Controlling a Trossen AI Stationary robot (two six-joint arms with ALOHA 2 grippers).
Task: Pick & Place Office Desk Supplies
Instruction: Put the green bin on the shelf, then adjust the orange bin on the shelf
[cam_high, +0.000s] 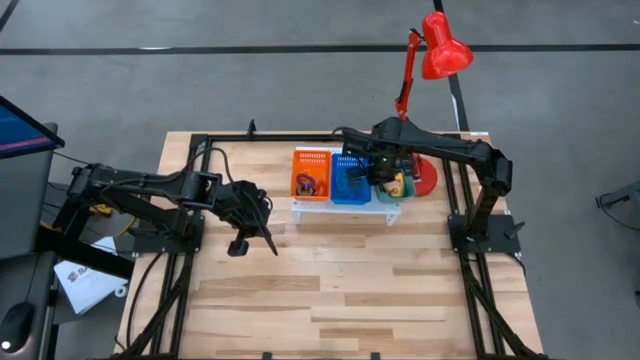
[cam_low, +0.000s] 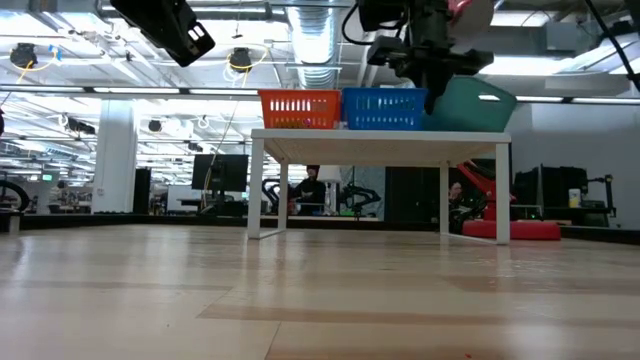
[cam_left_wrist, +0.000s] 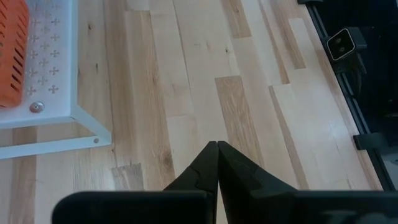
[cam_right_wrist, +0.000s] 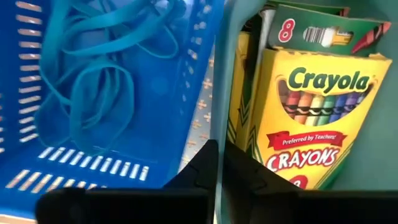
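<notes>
With blue loops (cam_right_wrist: 93, 68) in the blue basket (cam_right_wrist: 37, 168) and crayon boxes (cam_right_wrist: 311, 118) in the teal basket (cam_right_wrist: 379, 124), sorting appears nearly complete; right gripper (cam_right_wrist: 217, 163) jaws closed on the teal basket's rim; left gripper (cam_left_wrist: 217, 163) closed over the worktop (cam_left_wrist: 205, 74).

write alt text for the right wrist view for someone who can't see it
The right pincer is closed on the teal basket's rim, between two baskets. The teal basket holds a yellow Crayola crayon box standing upright with a second box behind it. The blue basket beside it holds tangled blue loops.
</notes>
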